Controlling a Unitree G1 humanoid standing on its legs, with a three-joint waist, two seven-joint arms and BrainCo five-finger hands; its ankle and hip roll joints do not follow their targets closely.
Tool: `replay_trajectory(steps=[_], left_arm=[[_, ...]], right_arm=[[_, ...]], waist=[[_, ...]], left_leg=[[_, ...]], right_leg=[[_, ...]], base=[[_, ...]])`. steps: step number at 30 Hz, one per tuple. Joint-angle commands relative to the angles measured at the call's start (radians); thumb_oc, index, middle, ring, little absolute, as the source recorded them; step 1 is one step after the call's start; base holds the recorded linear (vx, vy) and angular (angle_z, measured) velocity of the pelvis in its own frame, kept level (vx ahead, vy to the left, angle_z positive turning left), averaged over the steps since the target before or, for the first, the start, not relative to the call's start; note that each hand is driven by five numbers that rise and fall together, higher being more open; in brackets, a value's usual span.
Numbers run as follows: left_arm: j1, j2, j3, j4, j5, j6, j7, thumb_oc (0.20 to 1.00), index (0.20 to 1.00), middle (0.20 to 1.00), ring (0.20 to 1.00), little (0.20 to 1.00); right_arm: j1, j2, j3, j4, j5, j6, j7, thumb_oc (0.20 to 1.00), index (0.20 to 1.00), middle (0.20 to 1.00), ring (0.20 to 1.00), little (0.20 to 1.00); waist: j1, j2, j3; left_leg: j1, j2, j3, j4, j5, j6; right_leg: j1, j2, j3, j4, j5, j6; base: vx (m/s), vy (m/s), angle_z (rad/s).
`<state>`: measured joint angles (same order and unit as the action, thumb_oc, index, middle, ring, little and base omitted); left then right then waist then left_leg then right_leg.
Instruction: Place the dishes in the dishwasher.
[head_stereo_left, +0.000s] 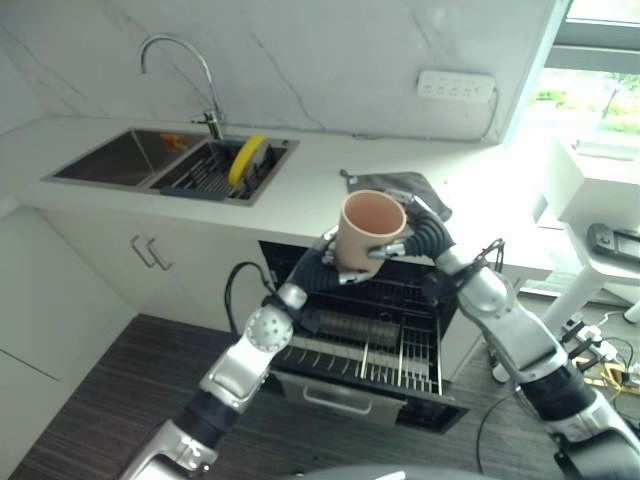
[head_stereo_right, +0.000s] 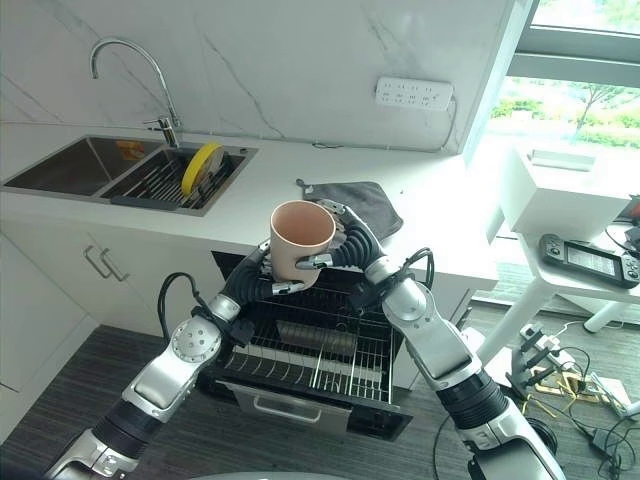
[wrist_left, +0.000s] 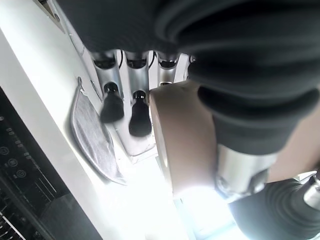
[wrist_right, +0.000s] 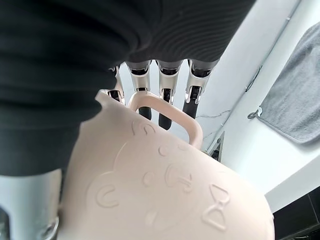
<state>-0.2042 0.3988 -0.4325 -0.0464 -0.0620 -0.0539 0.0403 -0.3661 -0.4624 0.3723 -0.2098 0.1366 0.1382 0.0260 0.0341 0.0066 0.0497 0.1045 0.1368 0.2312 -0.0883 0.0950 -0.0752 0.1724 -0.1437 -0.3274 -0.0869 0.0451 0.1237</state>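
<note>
- Cup (head_stereo_right: 300, 240), pale pink, stands upright with its mouth up, long axis vertical, raised above the open dishwasher rack (head_stereo_right: 320, 360) and just in front of the desk (head_stereo_right: 430, 225) edge.
- Right robot hand (head_stereo_right: 345, 250) has fingers behind the cup's handle (wrist_right: 170, 112); left robot hand (head_stereo_right: 255, 275) curls round its lower side.
- Rack wires below show free slots under the cup.
- Grey cloth (head_stereo_right: 365, 205) lies on the desk just behind the cup.
- Farther left, a yellow plate (head_stereo_right: 203, 166) stands on edge in the sink (head_stereo_right: 60, 165), under the faucet (head_stereo_right: 140, 75).
</note>
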Motion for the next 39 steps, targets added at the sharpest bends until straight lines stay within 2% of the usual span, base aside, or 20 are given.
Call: replay_trajectory(steps=[1,11,18,22,24,26,33,35,37,39], left_arm=[[-0.095,0.02,-0.057,-0.046,-0.002,-0.038,-0.026,1.0,1.0,1.0,1.0,1.0],[-0.053,0.017,-0.031,-0.042,-0.06,-0.02,-0.02,1.0,1.0,1.0,1.0,1.0],[0.002,0.024,0.037,-0.054,-0.112,-0.006,0.008,1.0,1.0,1.0,1.0,1.0],[0.094,0.041,0.144,-0.06,-0.122,-0.013,0.062,1.0,1.0,1.0,1.0,1.0],[0.135,0.058,0.216,-0.074,-0.123,-0.062,0.079,1.0,1.0,1.0,1.0,1.0],[0.155,0.066,0.261,-0.094,-0.115,-0.084,0.082,1.0,1.0,1.0,1.0,1.0],[0.217,0.065,0.408,-0.161,-0.183,-0.106,0.053,1.0,1.0,1.0,1.0,1.0],[0.218,0.067,0.417,-0.169,-0.163,-0.107,0.06,1.0,1.0,1.0,1.0,1.0],[0.209,0.078,0.425,-0.177,-0.15,-0.108,0.07,1.0,1.0,1.0,1.0,1.0],[0.189,0.088,0.422,-0.183,-0.149,-0.119,0.084,1.0,1.0,1.0,1.0,1.0]], right_arm=[[-0.163,0.073,0.014,-0.099,0.007,-0.119,0.002,0.2,0.2,0.2,0.2,0.2],[-0.131,0.048,-0.022,-0.096,-0.012,-0.151,-0.025,0.2,0.2,0.2,0.2,0.2],[-0.067,0.016,-0.095,-0.103,-0.026,-0.188,-0.086,0.2,0.2,0.2,0.2,0.2],[0.042,-0.026,-0.213,-0.133,0.006,-0.235,-0.125,0.2,0.2,0.2,0.2,0.2],[0.112,-0.04,-0.269,-0.141,0.018,-0.267,-0.141,0.2,0.2,0.2,0.2,0.2],[0.149,-0.045,-0.3,-0.144,0.026,-0.284,-0.147,0.2,0.2,0.2,0.2,0.2],[0.266,-0.023,-0.396,-0.199,0.083,-0.308,-0.093,0.2,0.2,0.2,0.2,0.2],[0.281,-0.018,-0.403,-0.211,0.092,-0.308,-0.085,0.2,0.2,0.2,0.2,0.2],[0.291,-0.017,-0.407,-0.221,0.103,-0.314,-0.078,0.2,0.2,0.2,0.2,0.2],[0.278,-0.022,-0.405,-0.224,0.104,-0.335,-0.081,0.2,0.2,0.2,0.2,0.2]], waist=[[0.007,-0.06,0.016],[0.008,-0.059,0.018],[0.007,-0.053,0.026],[0.004,-0.05,0.038],[0.002,-0.047,0.043],[-0.002,-0.045,0.046],[-0.021,-0.04,0.064],[-0.025,-0.038,0.074],[-0.03,-0.034,0.101],[-0.03,-0.039,0.145]], left_leg=[[0.082,0.05,0.002,0.001,-0.183,-0.008],[0.081,0.051,0.002,0.001,-0.182,-0.007],[0.081,0.052,0.001,0.001,-0.18,-0.007],[0.078,0.053,0.0,0.001,-0.177,-0.007],[0.073,0.053,0.002,0.001,-0.175,-0.007],[0.073,0.054,0.004,0.001,-0.174,-0.007],[0.072,0.056,-0.001,0.001,-0.167,-0.008],[0.069,0.053,-0.006,0.001,-0.163,-0.004],[0.053,0.045,-0.017,0.017,-0.148,0.002],[-0.033,0.047,-0.046,0.142,-0.171,0.001]], right_leg=[[0.011,-0.034,0.04,0.0,-0.072,0.022],[0.011,-0.033,0.037,0.0,-0.072,0.021],[0.01,-0.032,0.035,0.0,-0.07,0.019],[0.006,-0.03,0.036,0.0,-0.069,0.016],[0.002,-0.031,0.035,0.0,-0.067,0.017],[0.0,-0.032,0.036,0.0,-0.066,0.017],[-0.002,-0.027,0.037,0.008,-0.07,0.013],[-0.014,-0.024,0.043,0.036,-0.084,0.008],[-0.062,-0.02,0.059,0.13,-0.125,-0.001],[-0.136,-0.024,0.076,0.238,-0.162,-0.011]], base=[[0.0,0.0,0.0],[0.0,0.0,0.0],[0.0,0.0,0.0],[0.0,-0.008,0.0],[0.0,0.0,0.0],[0.0,0.0,0.0],[0.06,-0.021,0.01],[0.05,-0.024,0.02],[0.0,0.0,0.0],[-0.17,-0.037,-0.03]])
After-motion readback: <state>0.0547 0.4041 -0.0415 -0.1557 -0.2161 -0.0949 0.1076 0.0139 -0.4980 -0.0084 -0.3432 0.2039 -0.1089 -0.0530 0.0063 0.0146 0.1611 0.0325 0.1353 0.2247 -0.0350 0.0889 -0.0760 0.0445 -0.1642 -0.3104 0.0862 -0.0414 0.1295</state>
